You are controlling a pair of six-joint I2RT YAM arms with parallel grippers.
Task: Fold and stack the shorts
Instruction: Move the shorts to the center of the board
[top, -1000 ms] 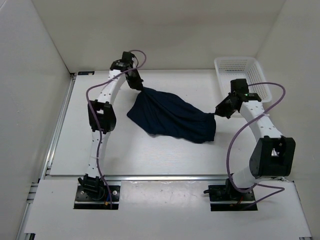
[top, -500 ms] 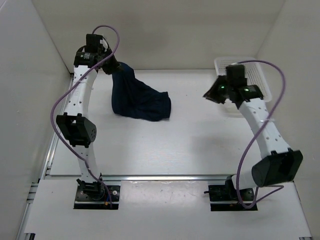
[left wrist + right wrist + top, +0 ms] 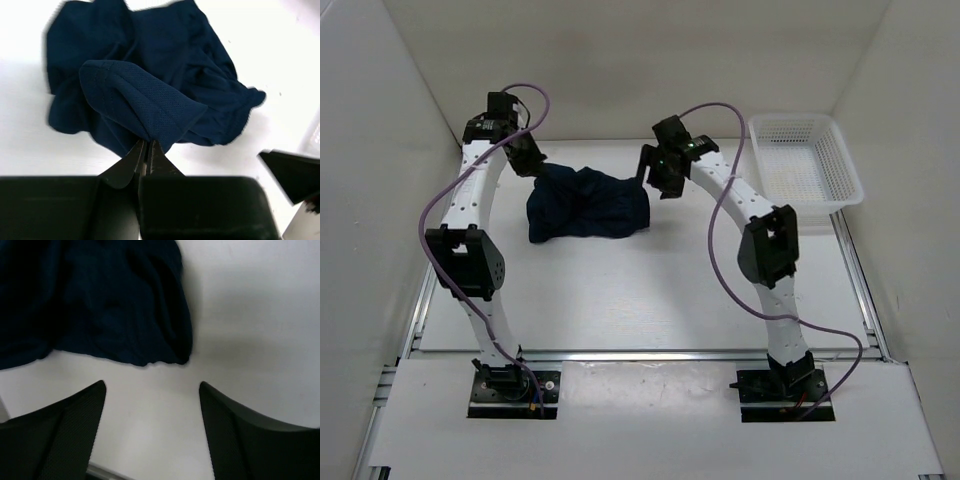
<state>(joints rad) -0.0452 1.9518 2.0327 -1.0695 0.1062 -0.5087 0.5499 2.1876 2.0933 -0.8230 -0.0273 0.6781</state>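
Observation:
The dark navy shorts [image 3: 588, 203] lie in a crumpled heap on the white table at the back left. My left gripper [image 3: 532, 163] is at the heap's upper left corner. In the left wrist view the left gripper [image 3: 146, 143] is shut on a raised fold of the shorts [image 3: 150, 65]. My right gripper [image 3: 655, 176] hangs just off the heap's right edge. Seen from the right wrist, the right gripper [image 3: 152, 386] is open over bare table, with the hem of the shorts [image 3: 100, 305] just beyond its fingertips and nothing between them.
A white mesh basket [image 3: 790, 118] stands at the back right corner of the table [image 3: 650, 290]. White walls close in the back and both sides. A metal rail [image 3: 432, 260] runs along the table's left edge.
My right gripper let go of the shorts, opened, and swung left to their right edge. My left gripper lifted the shorts, then lowered them into a heap at the back left.

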